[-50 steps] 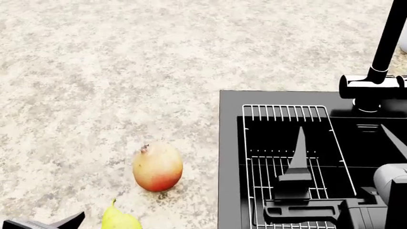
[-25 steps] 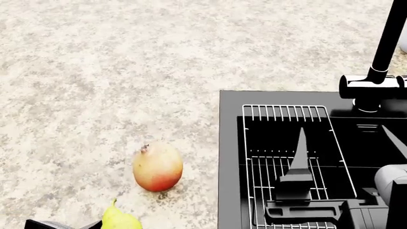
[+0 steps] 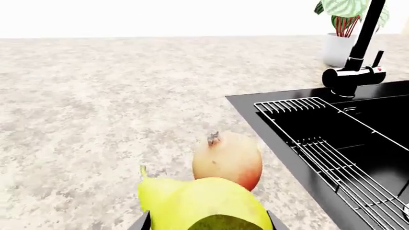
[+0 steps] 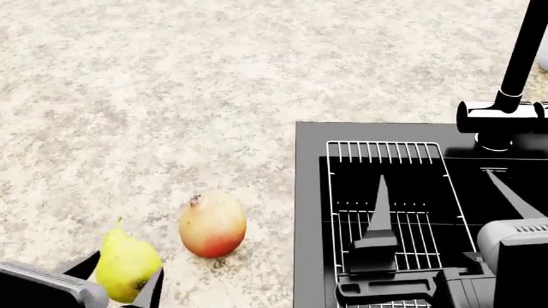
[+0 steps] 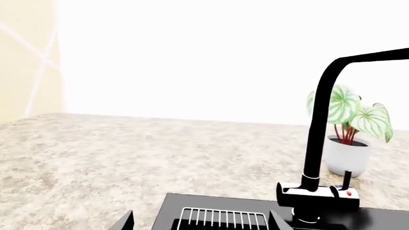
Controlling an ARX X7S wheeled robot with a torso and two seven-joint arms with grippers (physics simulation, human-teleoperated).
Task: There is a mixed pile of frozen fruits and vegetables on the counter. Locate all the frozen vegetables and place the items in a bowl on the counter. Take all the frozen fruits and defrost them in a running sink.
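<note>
Here the left gripper [image 4: 128, 289] clenches the yellow pear [image 4: 127, 262] between its fingers, held beside the red-and-yellow fruit [image 4: 212, 224] on the counter [image 4: 171, 96], away from the sink [image 4: 411, 212], where the right gripper [image 4: 437, 205] waits spread open.

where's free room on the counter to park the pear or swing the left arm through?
Bare counter spans the whole stretch beyond the red-and-yellow fruit and to the sink's left. Crowded spots: the left gripper holding the pear right beside that fruit, and the sink, with the wire rack, faucet and right gripper over it.
</note>
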